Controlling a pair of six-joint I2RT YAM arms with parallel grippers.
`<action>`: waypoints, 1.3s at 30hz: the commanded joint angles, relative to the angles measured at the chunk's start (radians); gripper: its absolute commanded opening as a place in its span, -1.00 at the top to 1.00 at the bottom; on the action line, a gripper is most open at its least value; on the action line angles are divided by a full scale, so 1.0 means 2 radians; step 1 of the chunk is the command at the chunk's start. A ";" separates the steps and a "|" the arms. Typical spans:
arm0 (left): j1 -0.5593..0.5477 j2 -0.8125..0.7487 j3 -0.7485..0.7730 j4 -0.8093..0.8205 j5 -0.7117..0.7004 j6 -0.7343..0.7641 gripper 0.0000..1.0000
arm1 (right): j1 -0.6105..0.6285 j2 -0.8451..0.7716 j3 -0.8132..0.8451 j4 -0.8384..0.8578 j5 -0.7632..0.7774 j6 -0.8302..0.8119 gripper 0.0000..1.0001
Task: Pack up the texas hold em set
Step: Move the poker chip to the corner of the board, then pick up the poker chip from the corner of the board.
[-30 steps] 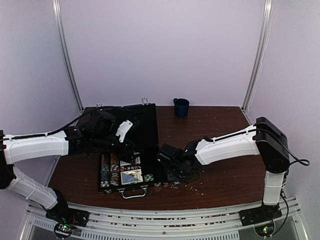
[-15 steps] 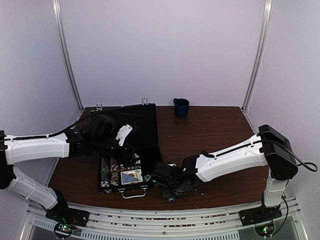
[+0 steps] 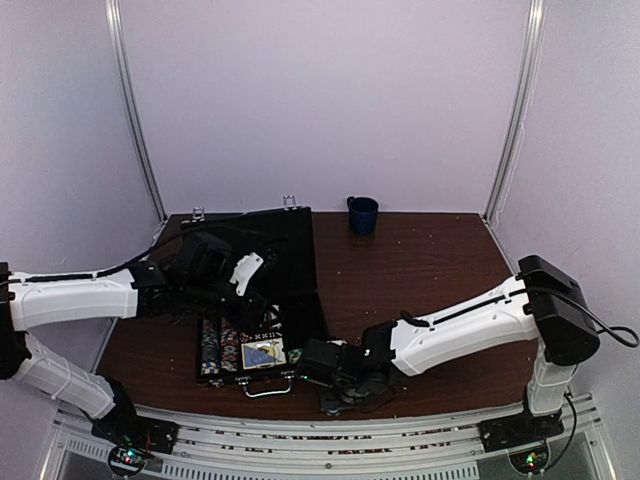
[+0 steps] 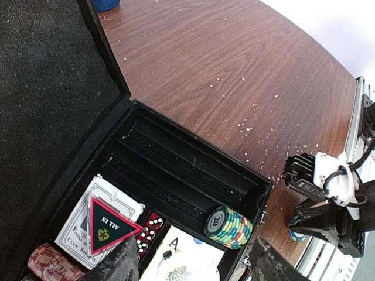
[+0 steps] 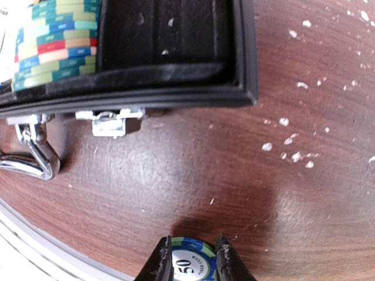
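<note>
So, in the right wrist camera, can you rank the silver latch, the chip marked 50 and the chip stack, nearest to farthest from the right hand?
1. chip marked 50: between the fingers of the right hand.
2. silver latch: up-left, fixed to the case.
3. chip stack: farthest, upper left, inside it.

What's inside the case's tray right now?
In the case: a short chip stack, card decks, red dice and a reddish chip row; the far slots are bare. Fingers of the left gripper cover the near edge, so what lies there is hidden.
</note>
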 commanded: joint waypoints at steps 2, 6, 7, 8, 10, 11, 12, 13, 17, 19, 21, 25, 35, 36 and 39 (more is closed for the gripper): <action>-0.002 -0.016 -0.012 0.019 0.008 -0.010 -0.34 | 0.015 0.008 -0.014 -0.022 -0.045 0.012 0.48; -0.002 -0.019 -0.015 0.020 0.008 -0.012 -0.34 | 0.017 0.008 -0.012 -0.017 -0.046 0.006 0.49; -0.002 -0.020 -0.015 0.020 0.008 -0.012 -0.34 | 0.019 0.009 -0.011 -0.016 -0.047 0.004 0.49; -0.002 -0.021 -0.016 0.020 0.009 -0.013 -0.34 | 0.019 0.010 -0.011 -0.015 -0.047 0.003 0.49; -0.002 -0.023 -0.017 0.020 0.009 -0.014 -0.34 | 0.019 0.009 -0.011 -0.012 -0.049 -0.001 0.49; -0.002 -0.024 -0.019 0.021 0.008 -0.016 -0.34 | 0.020 0.009 -0.012 -0.010 -0.051 -0.002 0.49; -0.002 -0.026 -0.020 0.021 0.008 -0.017 -0.34 | 0.020 0.010 -0.011 -0.007 -0.052 -0.005 0.49; -0.002 -0.028 -0.022 0.021 0.008 -0.019 -0.34 | 0.020 0.010 -0.011 -0.005 -0.054 -0.009 0.49; -0.002 -0.032 -0.027 0.025 0.009 -0.024 -0.34 | 0.021 0.015 -0.006 -0.001 -0.062 -0.021 0.49; -0.002 -0.032 -0.027 0.025 0.009 -0.025 -0.34 | 0.022 0.020 -0.001 -0.002 -0.065 -0.029 0.50; -0.002 -0.032 -0.027 0.025 0.009 -0.025 -0.34 | 0.023 0.024 0.006 -0.006 -0.066 -0.036 0.50; -0.002 -0.033 -0.028 0.025 0.010 -0.025 -0.34 | 0.024 0.029 0.013 -0.007 -0.067 -0.043 0.51; -0.002 -0.036 -0.030 0.025 0.009 -0.025 -0.34 | 0.025 0.015 0.029 -0.016 -0.042 -0.058 0.51; -0.002 -0.037 -0.030 0.024 0.009 -0.025 -0.34 | 0.026 0.009 0.032 -0.021 -0.036 -0.059 0.51; -0.002 -0.042 -0.030 0.023 0.006 -0.026 -0.34 | 0.025 -0.018 0.036 -0.033 -0.012 -0.067 0.48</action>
